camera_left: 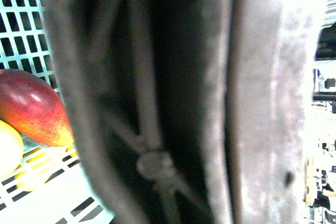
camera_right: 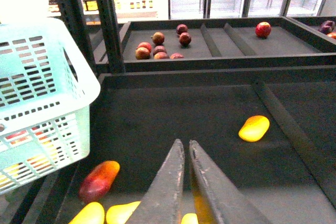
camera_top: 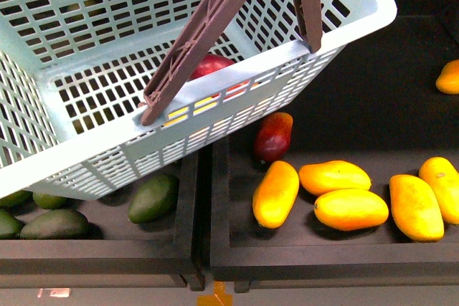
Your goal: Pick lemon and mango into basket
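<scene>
Dark store trays [camera_top: 237, 263] carry loose fruit under the tilted, slotted aqua basket [camera_top: 179, 116], apparently hung by its ribbed brown handles [camera_top: 197, 34]; the left fingers' state cannot be told. Inside lie a smooth red mango [camera_left: 31, 108] and the pale lemon [camera_left: 8, 148]. Beside the basket, right fingers [camera_right: 186, 182] are nearly closed, empty.

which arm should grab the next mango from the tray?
Right, probably. The right gripper hangs over the mango tray, jaws nearly shut with nothing between them, yellow mangoes just below. The left wrist view is filled by the brown basket handle, so that arm looks busy holding the basket.
</scene>
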Action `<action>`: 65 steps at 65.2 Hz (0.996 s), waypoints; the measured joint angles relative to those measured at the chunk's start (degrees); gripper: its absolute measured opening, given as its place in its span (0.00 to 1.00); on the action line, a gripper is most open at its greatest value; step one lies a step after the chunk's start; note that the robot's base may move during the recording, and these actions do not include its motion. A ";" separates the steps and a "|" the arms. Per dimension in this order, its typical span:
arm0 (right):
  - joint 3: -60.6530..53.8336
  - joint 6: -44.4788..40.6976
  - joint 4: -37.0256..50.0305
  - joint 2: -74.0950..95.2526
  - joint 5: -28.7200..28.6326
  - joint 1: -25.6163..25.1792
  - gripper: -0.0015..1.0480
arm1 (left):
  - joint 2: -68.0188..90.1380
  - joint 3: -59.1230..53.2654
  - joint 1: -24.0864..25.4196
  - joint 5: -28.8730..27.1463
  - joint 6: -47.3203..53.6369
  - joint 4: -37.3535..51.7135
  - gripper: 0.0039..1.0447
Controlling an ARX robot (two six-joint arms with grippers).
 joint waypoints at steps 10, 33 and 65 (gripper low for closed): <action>0.00 0.00 -0.02 -0.02 0.00 0.00 0.53 | 0.00 0.00 0.00 0.02 -0.07 0.00 0.13; 0.00 0.00 -0.11 -0.07 0.17 0.00 0.91 | 0.00 -0.02 -0.72 1.51 -0.52 0.00 0.13; 0.00 -0.02 -0.17 -0.20 0.09 0.00 0.92 | 0.00 -0.07 0.00 -0.35 0.02 0.00 0.13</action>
